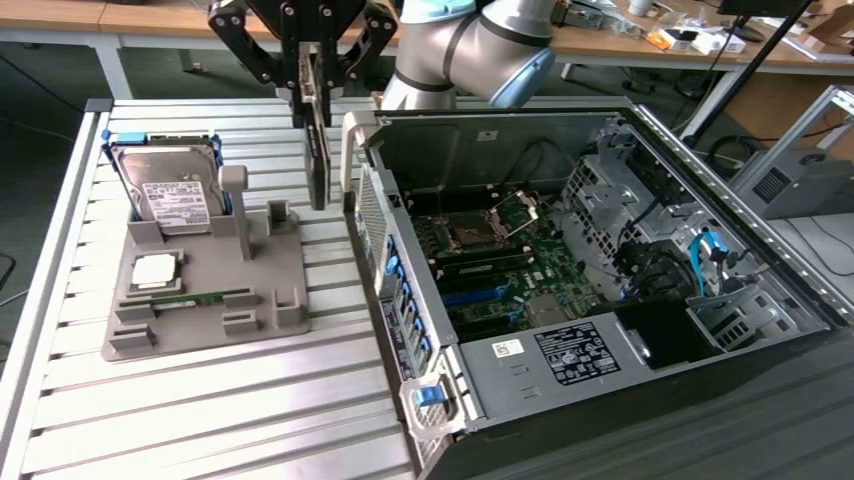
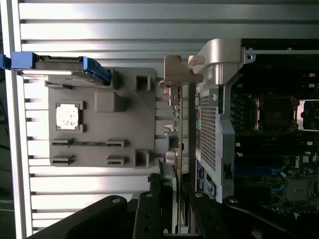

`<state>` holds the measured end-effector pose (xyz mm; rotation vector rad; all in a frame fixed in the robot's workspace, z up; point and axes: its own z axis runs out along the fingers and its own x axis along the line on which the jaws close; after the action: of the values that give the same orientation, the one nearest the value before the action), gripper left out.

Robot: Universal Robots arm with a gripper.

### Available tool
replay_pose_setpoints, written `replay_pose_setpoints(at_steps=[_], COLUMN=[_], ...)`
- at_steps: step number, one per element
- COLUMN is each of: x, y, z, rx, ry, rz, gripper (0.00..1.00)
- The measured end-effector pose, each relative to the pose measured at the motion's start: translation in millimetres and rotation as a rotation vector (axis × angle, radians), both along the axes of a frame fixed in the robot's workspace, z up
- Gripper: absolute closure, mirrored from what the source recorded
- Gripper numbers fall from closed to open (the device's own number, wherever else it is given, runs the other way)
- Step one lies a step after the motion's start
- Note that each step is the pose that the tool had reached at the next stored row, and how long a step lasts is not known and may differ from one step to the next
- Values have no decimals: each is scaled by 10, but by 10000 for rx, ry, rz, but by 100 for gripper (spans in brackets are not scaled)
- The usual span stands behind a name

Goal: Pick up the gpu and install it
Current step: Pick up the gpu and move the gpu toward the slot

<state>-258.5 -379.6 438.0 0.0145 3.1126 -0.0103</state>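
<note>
We saw the gripper clamped on the gpu, card hanging edge-on just outside the computer case, grey parts holder farther from the case.

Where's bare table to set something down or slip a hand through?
Bare slats of the table from the gray fixture to the near edge. Crowded: the gap between fixture and case, where the gpu hangs from the jaws.

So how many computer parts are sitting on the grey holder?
3: the hard drive standing at the back, the square silver chip in the middle, the thin green memory stick in front. None looks hidden.
</note>
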Motion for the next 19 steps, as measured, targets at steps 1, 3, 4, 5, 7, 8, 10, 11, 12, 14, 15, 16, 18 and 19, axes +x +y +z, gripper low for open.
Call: replay_pose_setpoints(at_steps=[1,3,4,5,7,8,10,11,12,14,15,16,18,19], x=[4,14,18,22,30,34,44,50,55,66,73,78,88,94], y=[-1,-3,-4,-5,-7,-8,-9,-10,-10,-12,-12,-13,-14,-14], z=[0,0,0,0,0,0,0,0,0,0,0,0,0,0], rx=[0,-1,-1,0,-1,-2,-5,-8,-10,-14,-17,-19,-21,-22], ry=[0,0,1,0,0,0,0,0,0,0,0,0,0,0], rz=[0,0,1,0,0,0,0,0,0,0,0,0,0,0], gripper=[73,73,73,73,73,73,73,73,73,73,73,73,73,73])
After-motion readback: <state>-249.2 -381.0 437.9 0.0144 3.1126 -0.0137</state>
